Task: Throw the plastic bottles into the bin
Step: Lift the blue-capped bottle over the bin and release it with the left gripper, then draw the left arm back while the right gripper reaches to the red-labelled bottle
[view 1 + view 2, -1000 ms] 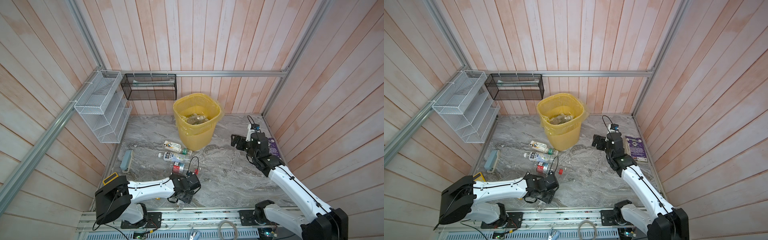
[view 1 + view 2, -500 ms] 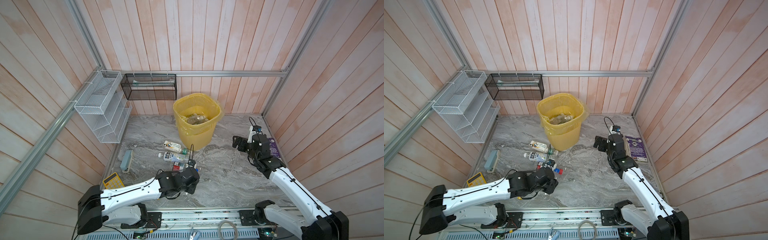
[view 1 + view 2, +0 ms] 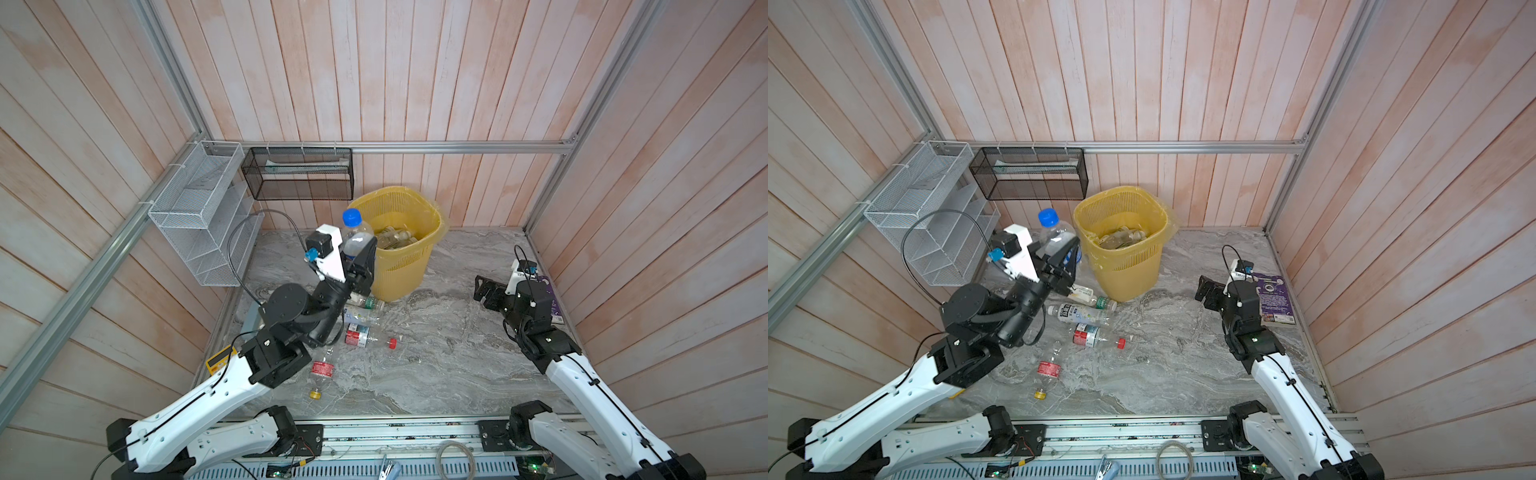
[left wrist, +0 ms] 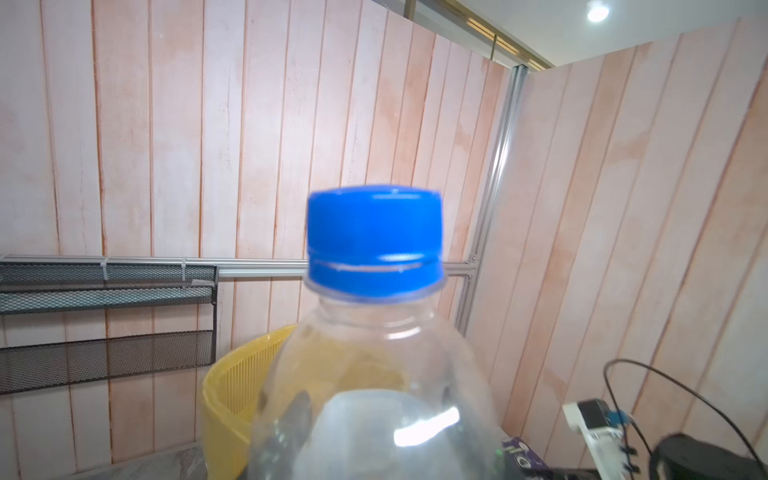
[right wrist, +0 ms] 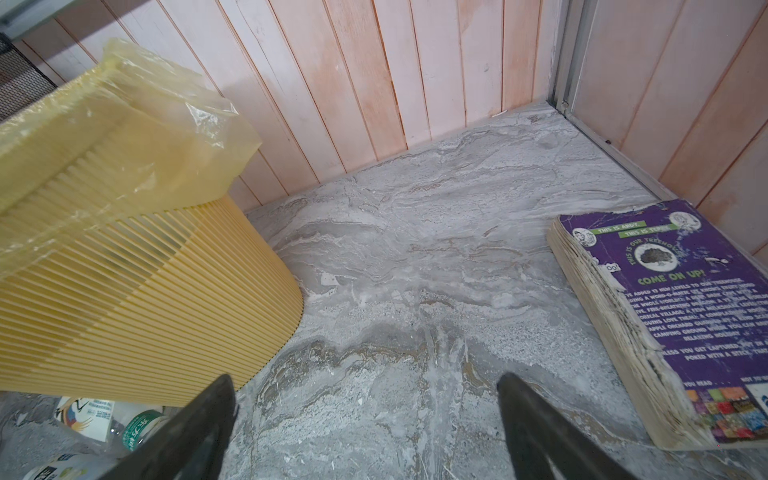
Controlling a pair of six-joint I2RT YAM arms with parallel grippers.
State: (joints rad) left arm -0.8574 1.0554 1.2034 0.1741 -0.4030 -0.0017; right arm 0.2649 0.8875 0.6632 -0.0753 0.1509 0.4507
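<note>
My left gripper (image 3: 358, 251) is shut on a clear plastic bottle (image 3: 354, 232) with a blue cap (image 4: 374, 232). It holds the bottle upright in the air, just left of the rim of the yellow lattice bin (image 3: 401, 274). Several bottles (image 3: 395, 240) lie inside the bin's bag. On the floor in front of the bin lie a green-capped bottle (image 3: 1090, 297), a white-labelled one (image 3: 1077, 313), a red-labelled one with a red cap (image 3: 1096, 337) and a red-labelled one with a yellow cap (image 3: 1048, 370). My right gripper (image 3: 482, 289) stands open and empty, low at the right.
A purple book (image 5: 685, 299) lies against the right wall beside my right gripper. A white wire rack (image 3: 199, 224) and a black mesh basket (image 3: 299, 178) hang on the left and back walls. A yellow calculator (image 3: 216, 363) shows under my left arm.
My left gripper has shut on the blue-capped bottle and risen from the front floor to beside the bin's rim. The right arm has barely moved.
</note>
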